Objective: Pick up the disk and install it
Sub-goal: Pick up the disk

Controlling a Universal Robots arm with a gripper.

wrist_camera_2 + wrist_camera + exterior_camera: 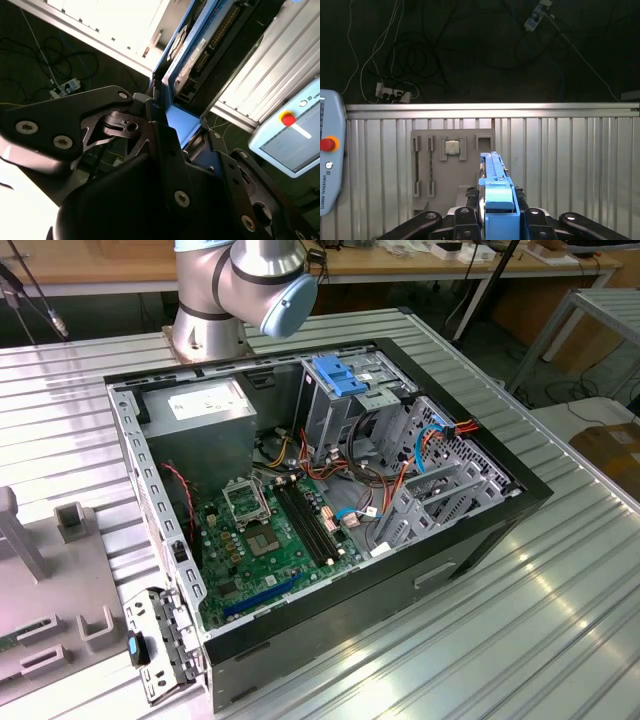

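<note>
My gripper (497,214) is shut on the disk (492,175), a flat dark drive with bright blue side rails, seen edge-on in the first wrist view. In the second wrist view the disk (200,50) sticks out from between the black fingers (150,112), held in the air above the ribbed metal table and the dark floor. The open computer case (450,560) lies on its side on the table in the exterior view, with its drive cage (340,410) at the far side, topped by a light-blue slotted bracket (340,375). The arm's base (215,320) stands behind the case.
A green motherboard (275,530) and loose red and blue cables (420,455) fill the case. A grey fixture plate (452,165) holding a chip lies on the ribbed table (570,165). A pendant with a red button (327,145) sits at the table's edge. Cables (415,55) lie on the floor.
</note>
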